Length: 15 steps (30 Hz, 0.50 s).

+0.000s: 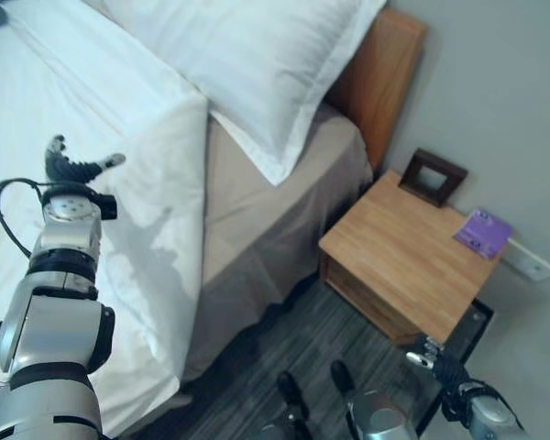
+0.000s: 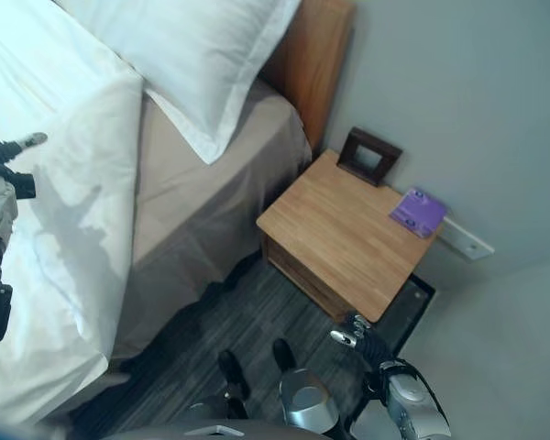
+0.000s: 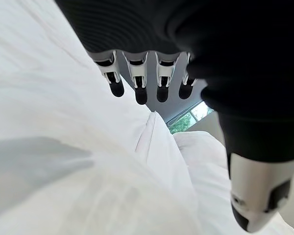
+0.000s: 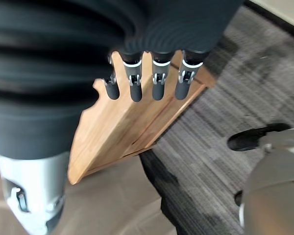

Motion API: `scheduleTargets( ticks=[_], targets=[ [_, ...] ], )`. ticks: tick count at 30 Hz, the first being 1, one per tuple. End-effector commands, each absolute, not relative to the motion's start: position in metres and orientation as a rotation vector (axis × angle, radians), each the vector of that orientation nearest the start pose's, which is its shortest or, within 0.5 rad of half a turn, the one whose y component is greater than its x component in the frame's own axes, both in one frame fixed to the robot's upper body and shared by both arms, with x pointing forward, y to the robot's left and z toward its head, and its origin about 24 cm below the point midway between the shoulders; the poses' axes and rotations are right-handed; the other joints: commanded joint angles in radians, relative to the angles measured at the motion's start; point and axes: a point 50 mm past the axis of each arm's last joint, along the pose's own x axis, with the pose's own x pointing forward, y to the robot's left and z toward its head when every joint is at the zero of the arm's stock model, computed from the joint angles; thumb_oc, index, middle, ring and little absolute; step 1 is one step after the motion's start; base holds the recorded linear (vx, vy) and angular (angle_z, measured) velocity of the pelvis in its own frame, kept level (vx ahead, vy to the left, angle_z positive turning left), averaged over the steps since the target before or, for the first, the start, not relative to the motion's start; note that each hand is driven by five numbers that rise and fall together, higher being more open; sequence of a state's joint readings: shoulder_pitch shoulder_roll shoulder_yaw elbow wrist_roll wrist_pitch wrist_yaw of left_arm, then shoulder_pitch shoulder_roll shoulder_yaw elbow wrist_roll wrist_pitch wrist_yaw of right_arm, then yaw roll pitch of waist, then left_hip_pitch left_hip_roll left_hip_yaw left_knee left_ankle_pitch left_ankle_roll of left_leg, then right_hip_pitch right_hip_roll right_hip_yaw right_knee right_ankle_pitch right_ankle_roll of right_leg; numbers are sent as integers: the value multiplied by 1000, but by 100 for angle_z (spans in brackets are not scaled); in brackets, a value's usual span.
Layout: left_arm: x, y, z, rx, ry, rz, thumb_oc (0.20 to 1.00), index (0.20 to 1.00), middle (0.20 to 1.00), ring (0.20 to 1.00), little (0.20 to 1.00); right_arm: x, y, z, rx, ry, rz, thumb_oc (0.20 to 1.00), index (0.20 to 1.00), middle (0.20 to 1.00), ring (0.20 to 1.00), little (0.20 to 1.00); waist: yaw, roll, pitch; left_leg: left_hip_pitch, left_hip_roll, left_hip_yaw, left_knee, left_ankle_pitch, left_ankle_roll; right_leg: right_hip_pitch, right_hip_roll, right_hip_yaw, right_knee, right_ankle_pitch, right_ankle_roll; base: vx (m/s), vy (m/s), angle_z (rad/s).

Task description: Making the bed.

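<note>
- Duvet point(image 1: 156, 229) — white, spread over the bed point(image 1: 257, 229), its folded-back top edge stopping short of the headboard end, its side hanging over the bed's edge toward the floor
- Beige sheet point(image 1: 257, 202) bare between the duvet's edge and the white pillow point(image 1: 247, 55), and draping down the bed's side
- Pillow lies against the wooden headboard point(image 1: 380, 73), one corner pointing down onto the sheet
- Left hand point(image 1: 73, 165) hovers over the duvet near its folded corner — fingers point(image 3: 139, 90) straight and spread a little, thumb point(image 3: 257, 196) apart from them, clamped on nothing
- Right hand point(image 2: 367, 344) hangs low beside the wooden nightstand point(image 1: 412, 247), above the grey striped floor point(image 4: 225, 98); its fingers point(image 4: 157, 88) are straight and side by side, holding nothing
- On the nightstand's tabletop: a dark wooden picture frame point(image 1: 433, 177) propped at the back by the wall, and a purple card point(image 1: 482, 232) leaning against the wall near the far corner, well apart from the frame
</note>
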State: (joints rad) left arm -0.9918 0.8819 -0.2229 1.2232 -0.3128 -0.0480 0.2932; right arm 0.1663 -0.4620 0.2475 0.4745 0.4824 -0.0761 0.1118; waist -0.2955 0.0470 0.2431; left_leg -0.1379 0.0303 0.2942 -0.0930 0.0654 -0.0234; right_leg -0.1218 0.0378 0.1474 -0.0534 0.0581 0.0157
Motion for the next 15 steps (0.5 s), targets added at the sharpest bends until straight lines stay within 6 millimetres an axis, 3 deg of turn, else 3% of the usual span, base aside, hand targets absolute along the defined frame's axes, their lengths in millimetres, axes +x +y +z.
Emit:
scheduleTargets(
  ticks=[1,7,15],
  targets=[
    [324,415,259,397,-120,974,1000,1000,1000,1000,1000,169,-235,-69,39,548,58,1000,1000,1000,1000,1000,20,-34,-23,93,52,21,6,24,-67,-49,-38,29,-22,58,112,27,-1,-17],
    [314,423,278,455,-167,1023,1000,1000,1000,1000,1000,172,-230,-67,22,536,111,1000,1000,1000,1000,1000,35,-36,-25,91,52,25,6,20,-70,-53,-38,23,-29,56,113,33,-4,-2],
    [302,435,281,485,-156,1063,1000,1000,1000,1000,1000,173,-228,-66,16,531,136,1000,1000,1000,1000,1000,46,-39,-17,87,52,25,6,15,-71,-58,-38,11,-31,56,114,13,3,3]
  ],
)
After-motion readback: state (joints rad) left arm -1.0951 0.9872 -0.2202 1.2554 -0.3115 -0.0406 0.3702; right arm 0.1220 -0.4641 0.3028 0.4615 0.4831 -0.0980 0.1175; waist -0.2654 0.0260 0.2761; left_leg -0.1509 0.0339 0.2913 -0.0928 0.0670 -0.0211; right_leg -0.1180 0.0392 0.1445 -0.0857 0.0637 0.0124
